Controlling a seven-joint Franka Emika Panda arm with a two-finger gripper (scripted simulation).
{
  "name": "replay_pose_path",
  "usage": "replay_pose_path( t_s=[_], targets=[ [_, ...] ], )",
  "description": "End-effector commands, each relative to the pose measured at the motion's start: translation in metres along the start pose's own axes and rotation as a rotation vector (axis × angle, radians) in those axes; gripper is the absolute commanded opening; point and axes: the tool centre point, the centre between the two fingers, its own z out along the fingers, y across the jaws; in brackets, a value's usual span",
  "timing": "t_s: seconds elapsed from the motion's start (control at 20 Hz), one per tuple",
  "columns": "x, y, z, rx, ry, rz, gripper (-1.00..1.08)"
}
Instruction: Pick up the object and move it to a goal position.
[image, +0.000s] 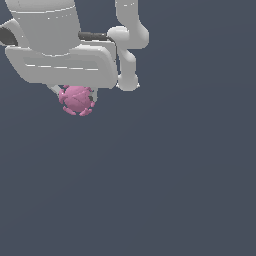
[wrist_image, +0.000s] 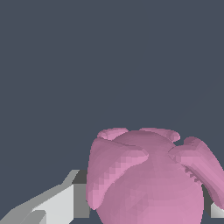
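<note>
Pink and faceted, the object (image: 76, 99) sits just under the white gripper (image: 75, 92) in the exterior view, toward the upper part of that view's left. Short stubby nubs ring its lower edge, and its top is tucked up against the underside of the broad white hand. A thin grey finger (image: 54, 90) shows at the lump's edge on the exterior view's left, and another sliver of finger shows at its opposite side, so the object lies between the two.

From the wrist view the object (wrist_image: 148, 183) fills the space between the fingers. One grey-and-white finger (wrist_image: 65, 201) stands right against one flank of the lump, and a small piece of the other finger (wrist_image: 216, 209) peeks out past the opposite flank. The fingers look closed onto the pink lump, pressing it from both sides. Its rounded body bulges toward the camera, with flat lobes spreading out over the top.

White arm links (image: 127, 45) rise behind the hand toward the top of the exterior view, one rounded joint hanging just beside the hand on the exterior view's right. Everything behind is a plain dark blue-grey ground (image: 175, 175), with no edge or mark on it, so I cannot tell whether the object touches that surface or hangs clear of it.
</note>
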Motion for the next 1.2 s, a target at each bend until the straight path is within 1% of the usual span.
replay_pose_path(
  t_s=[0.0,0.55,1.15],
  targets=[
    [0.005,0.003,-0.012,0.0,0.0,0.0,-1.0],
    [0.02,0.011,-0.051,0.0,0.0,0.0,-1.0],
    [0.027,0.014,-0.064,0.0,0.0,0.0,-1.0]
  ],
)
